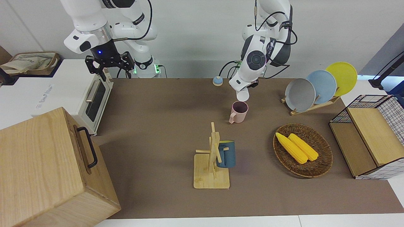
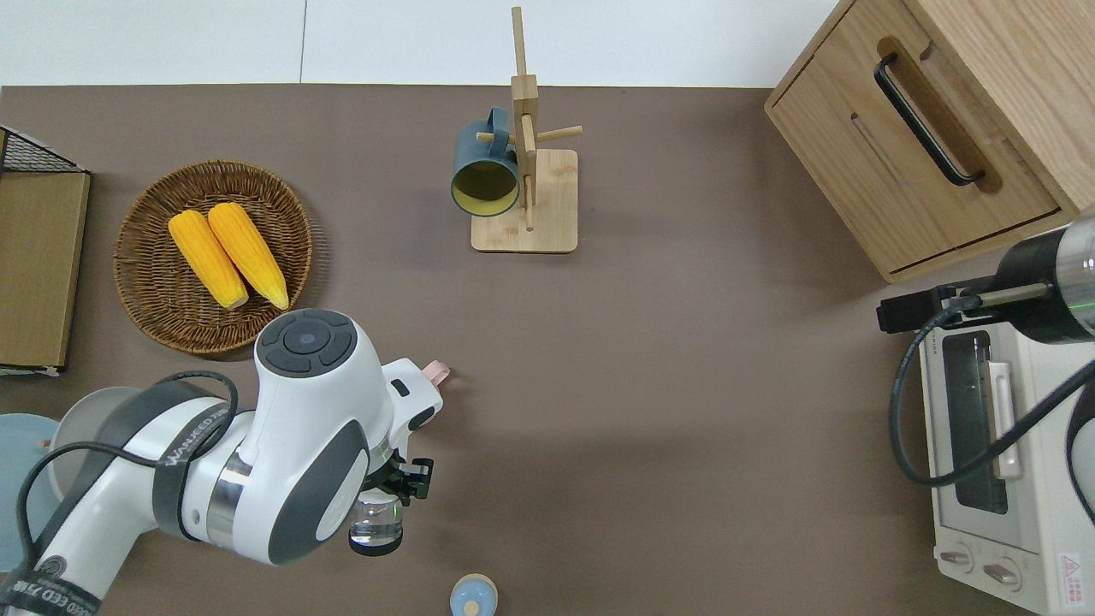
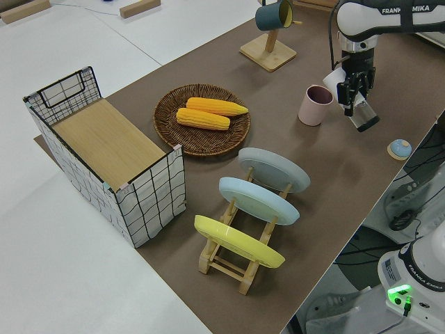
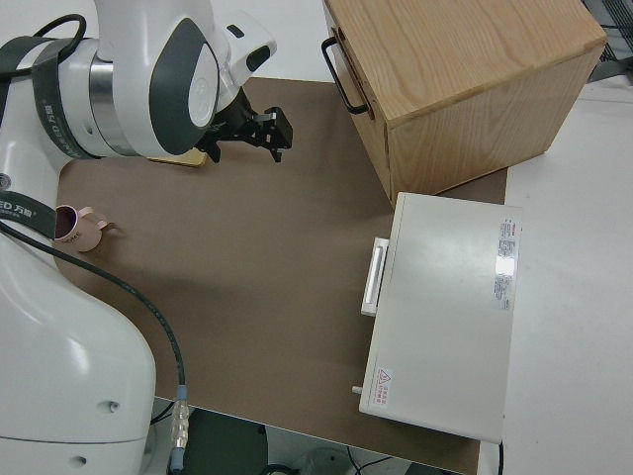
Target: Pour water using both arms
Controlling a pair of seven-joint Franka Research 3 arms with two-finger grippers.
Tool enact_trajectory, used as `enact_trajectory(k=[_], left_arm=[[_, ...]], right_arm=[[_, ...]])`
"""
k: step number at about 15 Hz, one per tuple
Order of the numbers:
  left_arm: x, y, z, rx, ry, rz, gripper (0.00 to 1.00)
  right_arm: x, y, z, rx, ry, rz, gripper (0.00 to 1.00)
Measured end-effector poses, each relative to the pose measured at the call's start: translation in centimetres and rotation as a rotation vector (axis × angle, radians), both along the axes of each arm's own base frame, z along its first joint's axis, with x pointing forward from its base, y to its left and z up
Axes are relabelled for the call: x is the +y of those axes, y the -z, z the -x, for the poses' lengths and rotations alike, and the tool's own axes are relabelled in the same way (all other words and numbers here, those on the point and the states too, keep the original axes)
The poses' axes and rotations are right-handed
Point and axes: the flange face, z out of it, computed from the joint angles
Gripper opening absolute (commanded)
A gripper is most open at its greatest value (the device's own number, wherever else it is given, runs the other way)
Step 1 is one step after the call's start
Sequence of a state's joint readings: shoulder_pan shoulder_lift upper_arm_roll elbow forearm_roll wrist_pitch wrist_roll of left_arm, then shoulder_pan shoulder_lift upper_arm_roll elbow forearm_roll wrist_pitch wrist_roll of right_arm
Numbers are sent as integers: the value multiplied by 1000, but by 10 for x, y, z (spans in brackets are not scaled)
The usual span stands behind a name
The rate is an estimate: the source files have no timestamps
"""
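Left gripper (image 3: 354, 97) holds a white and clear container (image 3: 363, 115) tilted beside the pink mug (image 1: 239, 112) on my worktop (image 1: 157, 126); blue bell (image 1: 217, 81) sits near. Right arm parked, its gripper (image 1: 109, 63) spread wide.

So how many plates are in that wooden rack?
3, standing in the plate rack at the left arm's end of the table: grey plate, blue plate, yellow plate. None looks hidden.
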State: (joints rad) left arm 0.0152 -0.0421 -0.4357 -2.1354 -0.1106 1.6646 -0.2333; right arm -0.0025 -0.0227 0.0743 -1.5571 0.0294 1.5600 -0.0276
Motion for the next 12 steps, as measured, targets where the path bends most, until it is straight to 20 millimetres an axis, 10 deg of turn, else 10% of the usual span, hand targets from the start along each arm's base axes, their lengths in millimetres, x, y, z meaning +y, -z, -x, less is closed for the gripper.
enact_trajectory(k=[12], left_arm=[[-1, 8, 28, -200, -19, 8, 0]], right_arm=[[0, 0, 0, 0, 0, 0, 992]])
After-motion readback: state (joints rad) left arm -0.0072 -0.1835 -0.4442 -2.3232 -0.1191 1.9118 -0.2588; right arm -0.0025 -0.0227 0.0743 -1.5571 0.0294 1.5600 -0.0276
